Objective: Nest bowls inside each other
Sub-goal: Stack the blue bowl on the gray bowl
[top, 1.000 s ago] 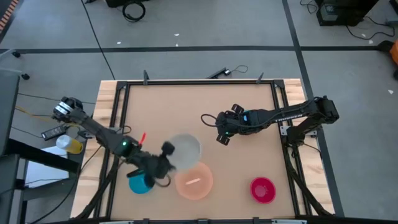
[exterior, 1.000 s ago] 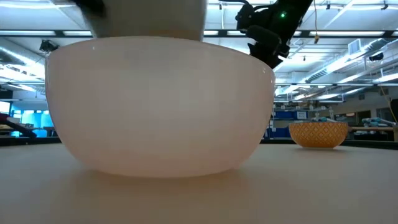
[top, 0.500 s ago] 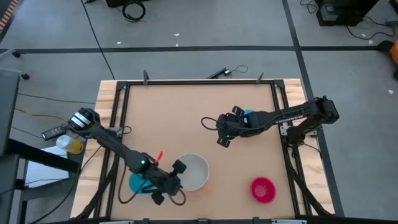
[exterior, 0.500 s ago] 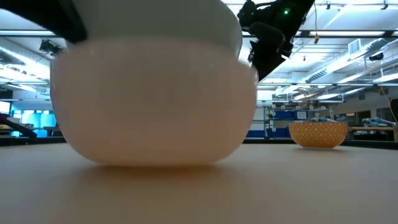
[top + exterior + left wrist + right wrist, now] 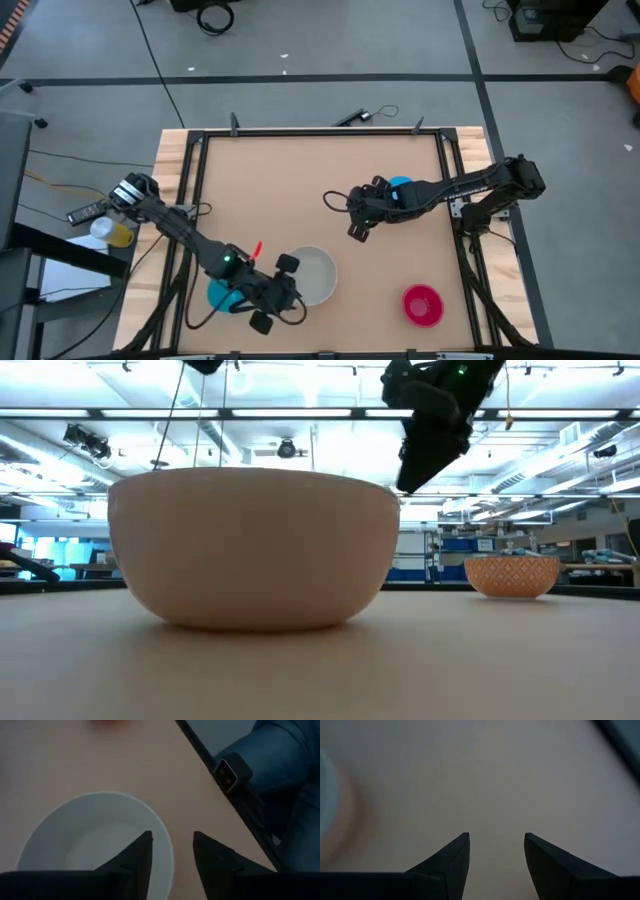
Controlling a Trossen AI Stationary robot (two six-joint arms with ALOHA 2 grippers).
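Note:
The grey-white bowl [image 5: 315, 277] sits level inside the large peach-orange bowl [image 5: 255, 550] near the table's front edge. My left gripper [image 5: 288, 290] is open at the grey-white bowl's left rim [image 5: 167, 837], one finger over the inside and one outside, touching nothing that I can see. A teal bowl [image 5: 220, 296] stands to the left, partly under my left arm. The small blue bowl [image 5: 402, 184] peeks out behind my right arm. My right gripper [image 5: 357, 228] hangs open above bare table at centre right. The magenta-red bowl [image 5: 422, 305] stands at the front right.
A raised frame [image 5: 320, 132] runs around the table top. Bare table lies in the far left half and between the nested bowls and the magenta-red bowl. A person's jeaned leg beyond the table's edge and a small black camera on the frame show in the left wrist view.
My left gripper has carried the grey-white bowl toward the near edge and down into the peach-orange bowl. The bowl, tilted above it half a second ago, now sits level inside. The dark gripper no longer shows on its rim in the low view.

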